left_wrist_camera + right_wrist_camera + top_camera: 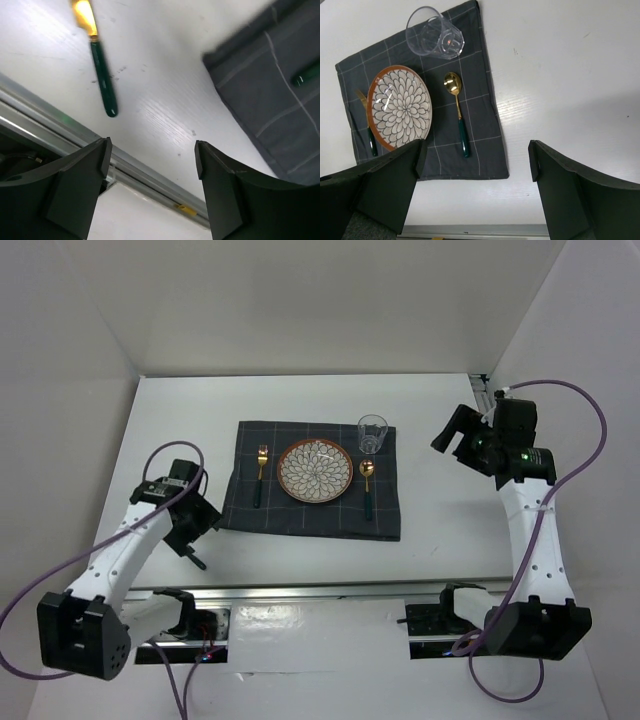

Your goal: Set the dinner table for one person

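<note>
A: White all round: a plain back wall (320,300), with a left wall (60,350) and a right wall (590,330) flanking it.
B: Smooth, matte panels, meeting at clean seams. Light's soft and even, a little greyer in the corners.
A: And one aluminium rail (330,589) running across the near side.

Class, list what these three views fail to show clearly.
Left wrist view: green-handled utensil, gold head cut off by the top edge; kind unclear.
Top view: same utensil, head hidden by the left gripper.
Left wrist view: second green handle on the cloth, cut off at right.
</note>
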Robot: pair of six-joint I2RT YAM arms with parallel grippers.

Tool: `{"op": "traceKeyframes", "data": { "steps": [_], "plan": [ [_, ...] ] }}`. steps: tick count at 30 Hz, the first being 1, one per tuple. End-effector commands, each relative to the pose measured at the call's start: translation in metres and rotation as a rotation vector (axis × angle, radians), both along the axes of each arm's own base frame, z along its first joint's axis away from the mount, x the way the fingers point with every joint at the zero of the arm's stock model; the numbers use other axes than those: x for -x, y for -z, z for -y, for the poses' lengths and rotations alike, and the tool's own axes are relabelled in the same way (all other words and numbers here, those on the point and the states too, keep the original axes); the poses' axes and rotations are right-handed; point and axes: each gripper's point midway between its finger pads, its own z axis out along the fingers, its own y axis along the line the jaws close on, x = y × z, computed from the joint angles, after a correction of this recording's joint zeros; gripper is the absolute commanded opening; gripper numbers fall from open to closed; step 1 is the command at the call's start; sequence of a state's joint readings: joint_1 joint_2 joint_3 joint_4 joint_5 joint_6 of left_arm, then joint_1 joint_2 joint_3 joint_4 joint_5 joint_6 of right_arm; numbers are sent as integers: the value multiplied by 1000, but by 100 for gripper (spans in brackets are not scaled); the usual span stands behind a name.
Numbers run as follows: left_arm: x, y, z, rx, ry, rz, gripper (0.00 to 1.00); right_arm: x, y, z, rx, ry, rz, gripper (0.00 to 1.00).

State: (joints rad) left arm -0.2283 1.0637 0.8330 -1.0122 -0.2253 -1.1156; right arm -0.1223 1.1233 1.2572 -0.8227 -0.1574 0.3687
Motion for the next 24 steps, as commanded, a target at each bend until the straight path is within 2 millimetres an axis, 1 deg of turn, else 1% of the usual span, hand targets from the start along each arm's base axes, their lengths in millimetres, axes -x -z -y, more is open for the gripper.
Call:
{"op": "traceKeyframes", "data": {
  "steps": [1,2,3,4,5,6,7,8,10,11,12,15,16,17,19,20,23,24],
  "plan": [
    [-8,6,-15,18,-27,-41,84,-3,-10,-8,-9,-45,56,95],
    [-7,10,-18,23,-34,-64,84,-3,-11,-10,-17,-55,57,95],
    [-11,13,-21,23,-54,-69,82,-2,-11,-11,-22,-62,58,95],
    [-7,24,-21,51,-74,-113,81,-2,-11,-11,-22,-62,58,95],
    [-4,29,-29,70,-112,-141,81,-2,-11,-11,-22,-62,58,95],
    [-9,31,-30,90,-113,-119,79,-2,-11,-11,-22,-62,58,95],
    [-4,39,-33,91,-129,-142,79,-2,-11,-11,-22,-62,58,95],
    [-7,39,-36,92,-144,-131,79,-2,-11,-11,-22,-62,58,95],
    [-9,41,-36,118,-150,-122,79,-2,-11,-11,-22,-62,58,95],
    [-6,45,-40,120,-177,-140,79,-2,-11,-11,-22,-62,58,95],
    [-6,45,-43,121,-188,-140,79,-4,-8,-11,-24,-62,49,95],
    [1,57,-45,153,-228,-172,80,-4,-9,-13,-30,-70,49,95],
    [-2,56,-44,162,-226,-161,80,-5,-6,-13,-32,-70,40,95],
    [1,63,-46,165,-242,-187,80,-5,-6,-13,-32,-70,40,95],
    [3,67,-49,157,-254,-206,79,-5,-6,-13,-32,-70,40,95],
    [3,67,-52,147,-265,-206,79,-6,-10,-13,-30,-70,49,95],
    [4,67,-56,139,-288,-205,79,-7,-7,-13,-32,-70,40,95],
    [4,68,-58,129,-290,-206,79,-8,-11,-12,-30,-70,49,95]
  ]
}}
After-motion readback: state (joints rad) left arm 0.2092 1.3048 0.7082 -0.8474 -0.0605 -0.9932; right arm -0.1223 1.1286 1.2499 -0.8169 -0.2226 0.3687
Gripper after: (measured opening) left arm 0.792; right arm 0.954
